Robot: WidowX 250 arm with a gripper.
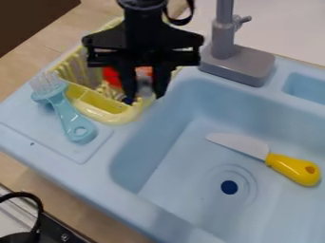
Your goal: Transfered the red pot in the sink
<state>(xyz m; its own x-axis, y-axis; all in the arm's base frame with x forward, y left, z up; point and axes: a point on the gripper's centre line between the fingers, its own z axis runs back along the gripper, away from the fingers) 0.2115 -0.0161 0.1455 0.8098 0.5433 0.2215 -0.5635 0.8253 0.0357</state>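
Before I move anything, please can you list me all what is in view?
Knife: one, yellow handle, pale blade, in the basin
Basin: one, light blue, centre to right
Drain: one, dark blue, in the basin's floor
Red thing: one, possibly the pot, in the rack, partly hidden
Rack: one, yellow, upper left
Brush: one, light blue, on the left ledge
Faucet: one, grey, behind the basin
Curved item: one, black, lower left
Counter: one, wooden, around the sink
End effector: one, black, over the rack

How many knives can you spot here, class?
1: a yellow-handled knife in the sink basin, near the drain. Others may be hidden in the yellow rack, partly behind the gripper.
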